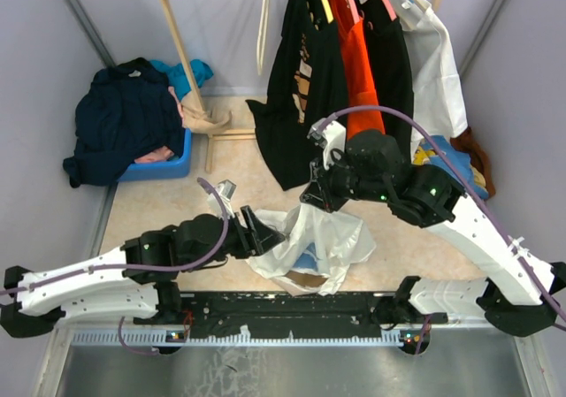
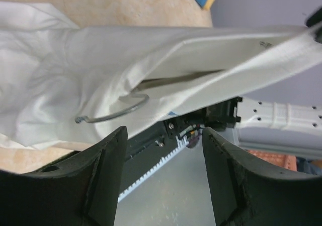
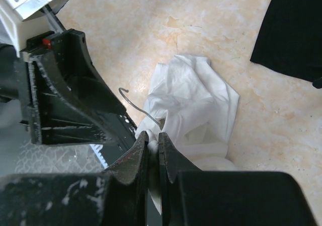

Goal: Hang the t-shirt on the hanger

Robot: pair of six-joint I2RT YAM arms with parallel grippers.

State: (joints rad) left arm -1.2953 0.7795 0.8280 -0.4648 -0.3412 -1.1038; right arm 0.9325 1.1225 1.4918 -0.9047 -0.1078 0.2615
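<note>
Tabletop [image 1: 159, 211]; hanger hook [image 3: 132, 101] faces left hand [image 2: 163, 133].

The white t-shirt [image 1: 323, 233] is bunched and part-lifted over the near middle of the counter [image 1: 177, 211], with a patch of blue print low in its folds. The hanger [image 2: 108, 117] is inside it, its silver wire hook poking out sideways.

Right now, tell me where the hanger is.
In the left wrist view the hanger sits inside the t-shirt, its wire hook poking out just beyond the open left gripper.
</note>
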